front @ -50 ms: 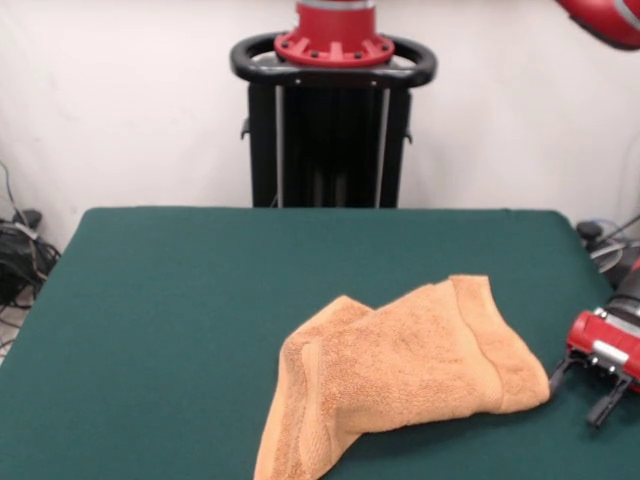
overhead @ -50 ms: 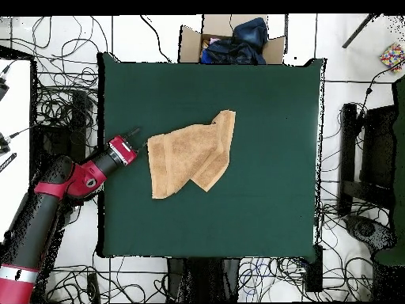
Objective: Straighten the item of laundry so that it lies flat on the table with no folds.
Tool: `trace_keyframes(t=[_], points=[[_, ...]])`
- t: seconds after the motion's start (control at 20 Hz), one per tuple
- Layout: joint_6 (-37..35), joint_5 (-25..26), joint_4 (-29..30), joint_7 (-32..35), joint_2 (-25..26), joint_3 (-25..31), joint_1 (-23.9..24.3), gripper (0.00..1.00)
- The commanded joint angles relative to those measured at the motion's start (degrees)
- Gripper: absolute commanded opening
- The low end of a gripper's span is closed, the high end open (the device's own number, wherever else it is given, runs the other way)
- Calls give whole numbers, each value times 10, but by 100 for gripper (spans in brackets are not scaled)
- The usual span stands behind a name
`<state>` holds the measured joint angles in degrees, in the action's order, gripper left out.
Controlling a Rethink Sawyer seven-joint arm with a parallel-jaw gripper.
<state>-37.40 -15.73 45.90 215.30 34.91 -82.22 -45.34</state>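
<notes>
Front view showed the orange-tan towel [front @ -50 ms: 400,370] lying near the table's [front @ -50 ms: 160,300] middle, its long axis running from near left to far right, folded over itself with a woven band along its right end. The gripper [front @ -50 ms: 588,392] hovered just beside that right end with fingers parted, holding nothing. Bare green felt lay wide to the left and far side.

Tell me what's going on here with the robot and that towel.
A Sawyer arm is set to flatten an orange-tan towel on the green table. The towel is not flat: it lies folded over itself, with one corner running off the bottom of the front view. The gripper sits low beside the towel's banded end, apart from it, its jaws open and holding nothing.
</notes>
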Motion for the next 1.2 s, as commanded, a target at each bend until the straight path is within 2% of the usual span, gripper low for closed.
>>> trace_keyframes(t=[0.05, 0.45, 0.7, 0.95, 1.2], points=[[63, -46, -84, 95, 42, 31, 10, 100], [64, -48, -82, 101, 43, 30, 8, 100], [3, -69, -83, 77, 30, 77, 9, 100], [-26, -68, -87, 63, 32, 80, 16, 100], [-70, -85, -99, 86, 41, 72, 28, 100]])
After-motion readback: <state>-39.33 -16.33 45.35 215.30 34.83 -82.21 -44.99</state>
